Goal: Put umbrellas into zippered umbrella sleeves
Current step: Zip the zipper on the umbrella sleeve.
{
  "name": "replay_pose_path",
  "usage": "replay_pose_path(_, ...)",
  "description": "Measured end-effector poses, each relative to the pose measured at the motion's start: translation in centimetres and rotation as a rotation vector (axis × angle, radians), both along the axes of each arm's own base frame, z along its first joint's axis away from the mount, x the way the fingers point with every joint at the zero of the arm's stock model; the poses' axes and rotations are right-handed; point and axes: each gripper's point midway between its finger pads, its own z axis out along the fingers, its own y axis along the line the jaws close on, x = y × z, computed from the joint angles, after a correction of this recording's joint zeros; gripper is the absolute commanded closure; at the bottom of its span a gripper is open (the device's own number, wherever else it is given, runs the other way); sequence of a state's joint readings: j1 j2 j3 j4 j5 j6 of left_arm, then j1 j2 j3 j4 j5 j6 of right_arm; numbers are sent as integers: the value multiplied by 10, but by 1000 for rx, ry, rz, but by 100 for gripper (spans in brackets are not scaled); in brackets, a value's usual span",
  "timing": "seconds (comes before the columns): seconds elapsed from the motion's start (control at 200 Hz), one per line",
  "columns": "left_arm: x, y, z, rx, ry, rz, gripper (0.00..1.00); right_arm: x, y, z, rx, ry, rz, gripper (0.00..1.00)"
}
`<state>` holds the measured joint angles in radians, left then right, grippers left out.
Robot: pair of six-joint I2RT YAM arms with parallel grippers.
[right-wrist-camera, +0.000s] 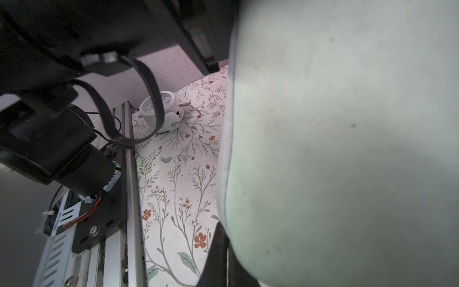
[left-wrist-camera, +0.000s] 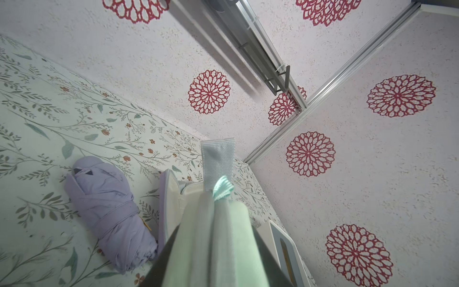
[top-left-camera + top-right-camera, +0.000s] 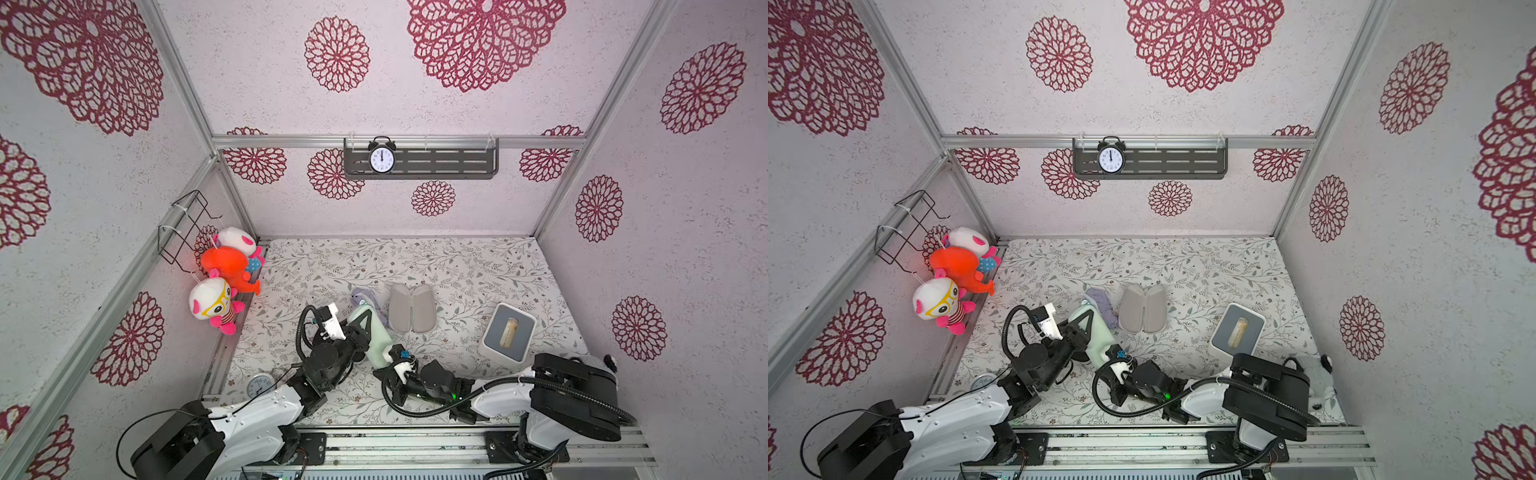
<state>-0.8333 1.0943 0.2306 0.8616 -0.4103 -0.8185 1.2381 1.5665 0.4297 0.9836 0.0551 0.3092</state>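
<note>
Grips mint green sleeve point(image 3: 376, 340) centre-front with left gripper point(image 3: 365, 321), jaws partway apart around its far end. Sets right gripper point(image 3: 398, 356), jaws fully together, at its near end; cannot tell whether pinching anything. Just beyond: lilac umbrella point(image 3: 362, 297).

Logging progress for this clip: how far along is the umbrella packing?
Done: nothing visibly finished. In hand: the left gripper clamps the mint sleeve, a velcro strap poking from its end; the right gripper is shut at its near end. Left: the lilac umbrella lies loose beside the open lilac sleeve; no black set is in view.
</note>
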Motion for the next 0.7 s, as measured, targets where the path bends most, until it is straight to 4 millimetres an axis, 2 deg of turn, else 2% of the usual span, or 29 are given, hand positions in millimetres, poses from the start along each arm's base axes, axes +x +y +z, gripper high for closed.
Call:
replay_pose_path(0.125,0,2,-6,-18,2,25,100,1,-1,-1,-2,-2,-25,100)
replay_pose_path(0.33,-9,1,-11,-50,16,35,100,0,4,16,59,-30,-44,100)
replay_pose_path(0.47,-9,-6,-11,-57,13,38,100,10,10,29,77,-46,-89,100)
replay_pose_path(0.625,-9,-8,-16,-66,27,43,96,13,7,27,60,-49,-116,100)
replay_pose_path(0.7,-13,-14,-20,-58,38,33,90,11,5,26,51,-38,-117,100)
